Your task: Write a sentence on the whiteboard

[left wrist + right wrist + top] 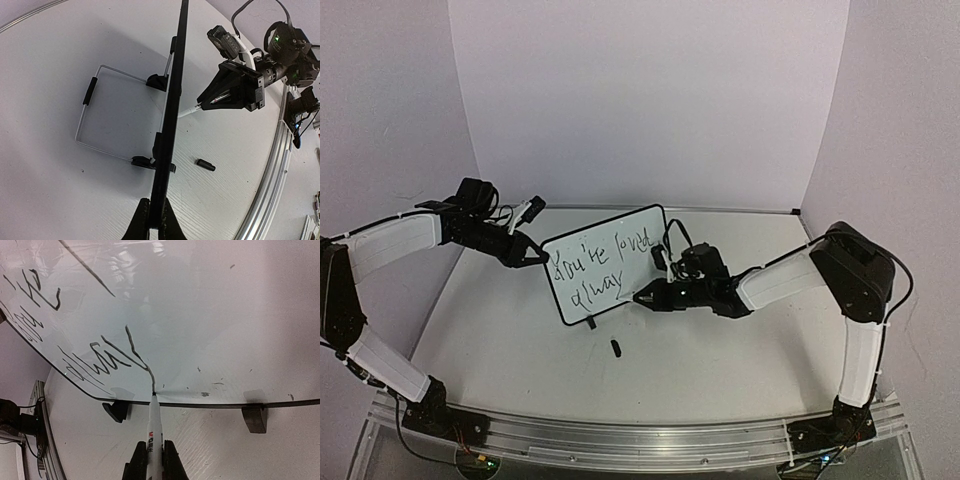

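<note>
The whiteboard (632, 272) stands upright on two black feet, mid-table. On it the sentence (598, 262) runs in two dark handwritten lines. My left gripper (535, 252) is shut on the board's left edge. The left wrist view shows the board edge-on (172, 115), clamped between the left gripper's jaws (154, 220). My right gripper (155, 465) is shut on a white marker (156, 435). The marker's tip touches the board (210, 315) just above its bottom frame, at the end of the lower line of script (100, 357).
A small black marker cap (616, 347) lies on the table in front of the board, also in the left wrist view (205, 165). Behind the board its wire stand (90, 90) slants down to the table. White walls close the back and sides.
</note>
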Motion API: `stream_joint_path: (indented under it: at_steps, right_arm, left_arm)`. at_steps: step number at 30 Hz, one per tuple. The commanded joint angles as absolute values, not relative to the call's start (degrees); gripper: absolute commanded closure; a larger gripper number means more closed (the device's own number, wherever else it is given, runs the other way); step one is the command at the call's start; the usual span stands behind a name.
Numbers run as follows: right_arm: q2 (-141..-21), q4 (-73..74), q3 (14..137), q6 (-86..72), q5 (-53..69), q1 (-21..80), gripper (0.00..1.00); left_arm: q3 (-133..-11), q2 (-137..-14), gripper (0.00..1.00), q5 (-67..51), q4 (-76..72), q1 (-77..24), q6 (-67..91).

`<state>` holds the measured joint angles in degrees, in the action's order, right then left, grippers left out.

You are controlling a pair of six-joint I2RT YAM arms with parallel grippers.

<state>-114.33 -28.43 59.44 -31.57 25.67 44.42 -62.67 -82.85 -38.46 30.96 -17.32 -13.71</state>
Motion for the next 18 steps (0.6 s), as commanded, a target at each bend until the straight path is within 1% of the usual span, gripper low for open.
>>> stream_joint_path:
  at_steps: [1, 10, 18]
  right_arm:
    - [-114.33, -30.46, 59.42, -31.90, 25.44, 44.46, 1.00]
    - [-106.29, -31.75, 55.48, -33.37, 24.00, 44.11, 1.00]
    - [-106.36, -34.62, 56.18, -35.06, 25.15, 41.77, 1.00]
  left_arm:
    - [-63.73, -84.13, 1.00, -34.13, 32.39, -17.74, -15.27]
    - [-63.73, -84.03, 1.00, -34.19, 32.38, -17.77, -15.20]
    - [-63.76, -83.77, 1.00, -34.25, 32.40, -17.75, -15.13]
